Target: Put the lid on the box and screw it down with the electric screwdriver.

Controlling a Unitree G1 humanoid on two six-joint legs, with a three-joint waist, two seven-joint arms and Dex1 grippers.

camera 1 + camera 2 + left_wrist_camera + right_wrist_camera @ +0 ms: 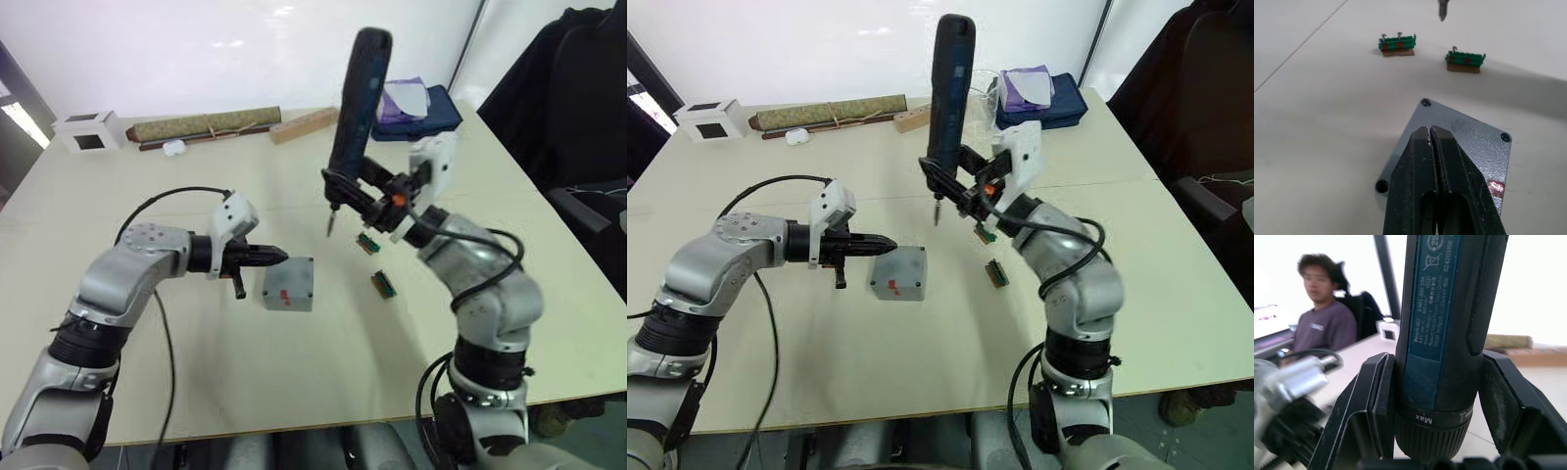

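Grey metal, that lid point(1459, 147), sitting flat on the box point(898, 275) with its small red mark point(1496, 186) up and open screw holes at the corners. The left gripper point(274, 256) has its two black fingers pressed together, empty, with the tips poised over the lid's far edge, just at the box's left side; whether they touch it I cannot tell.

Off to the right and higher, the right gripper point(955, 176) is clamped on the screwdriver point(948, 88), which stands nearly upright, handle up, bit point(937, 213) down. The bit hangs in the air above the table point(294, 372), beyond the box and apart from it. In the right wrist view the black fingers point(1376, 401) squeeze the barrel from both sides just above the collar. That collar reads "Max", and the blue label up the barrel reads "Bosch GO" with smaller print, of which "Robert Bosch" and "GERMANY" are about legible.

Just below and to the right of the right gripper lie two small green blocks point(1397, 43) point(1465, 59) on the table, with screws standing in them.

Further back, past both grippers, are a white cube point(710, 118), a rolled greenish scroll point(828, 113), a wooden strip point(305, 124) and a dark blue pouch point(1058, 103). A seated person point(1322, 323) in a purple top appears in the right wrist view.
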